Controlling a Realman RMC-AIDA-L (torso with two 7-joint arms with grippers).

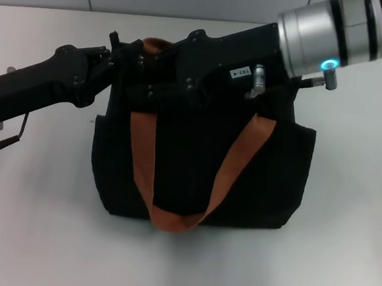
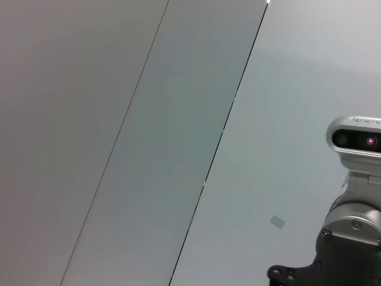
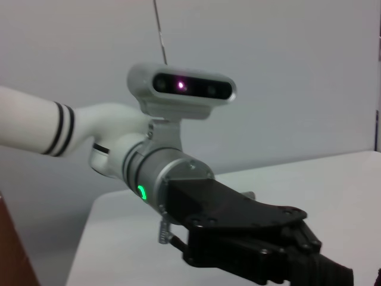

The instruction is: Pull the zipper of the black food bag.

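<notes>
**Both grippers at the top edge of the black bag**

The black food bag (image 1: 202,164) stands upright on the white table (image 1: 31,236), roughly centred in the head view. It is a boxy fabric tote. One orange strap (image 1: 172,218) loops down its front face; the second strap (image 1: 155,45) peeks up behind the top edge, between the two arms.

The left gripper (image 1: 121,61) comes in from the left, arm nearly level, and its tip sits at the bag's upper left corner, touching or just over the top edge. Black fingers against black fabric: pinched nearly together, but cannot tell whether anything is held.

The right gripper (image 1: 152,87) reaches in from the upper right, its black body lying across the bag's top edge and covering most of it. The tip ends near the left gripper, close to the rear strap. Its claw is part open.

The zipper runs along the top edge, but the pull tab is hidden under the two grippers; it cannot be picked out in any view.

The left wrist view shows only wall panels (image 2: 149,143) and the right arm's wrist camera (image 2: 354,140). The right wrist view shows the left arm's wrist camera (image 3: 181,86), part of the left gripper's black body (image 3: 250,232) and table beyond; no bag fabric visible except a sliver of orange at the edge.
</notes>
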